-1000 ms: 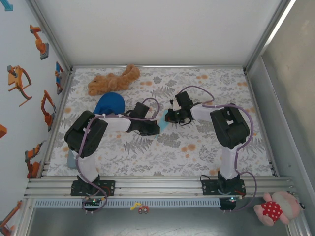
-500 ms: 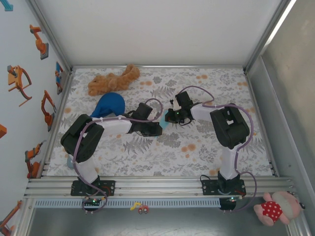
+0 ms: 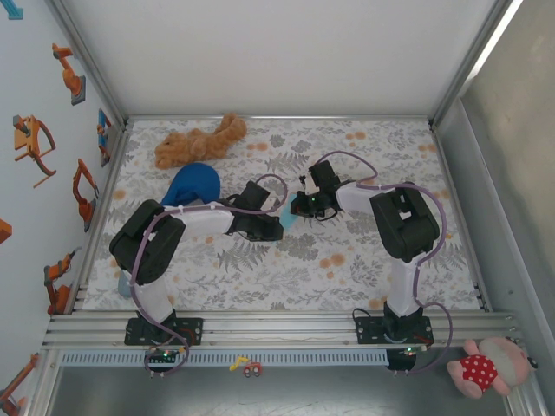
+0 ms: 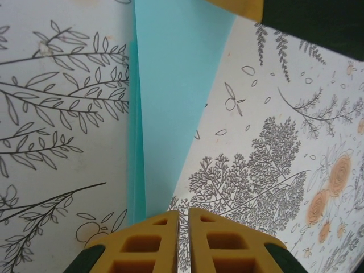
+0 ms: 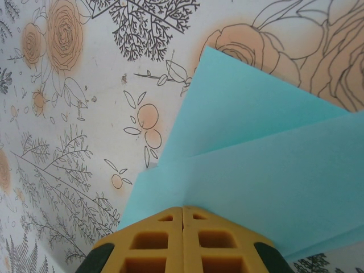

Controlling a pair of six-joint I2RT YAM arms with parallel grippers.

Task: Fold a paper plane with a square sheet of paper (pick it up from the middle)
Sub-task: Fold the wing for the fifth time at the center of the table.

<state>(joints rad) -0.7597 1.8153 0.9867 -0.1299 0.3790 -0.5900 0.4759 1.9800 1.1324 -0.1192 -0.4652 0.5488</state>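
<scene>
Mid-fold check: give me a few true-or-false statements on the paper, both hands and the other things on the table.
1. The left hand and right hand meet at the cyan paper. True.
2. The cyan paper lies flat and unfolded. False: it shows overlapping folded layers.
3. The right hand's fingers stand wide apart. False: they are closed together.
4. The dark blue dome sits near the orange plush toy. True.

Paper (image 4: 170, 85) mid-table between left gripper (image 4: 182, 211) and right gripper (image 5: 182, 209) (only the right touching it), dome (image 3: 192, 183) leftward, plush toy (image 3: 198, 141) behind dome.
</scene>
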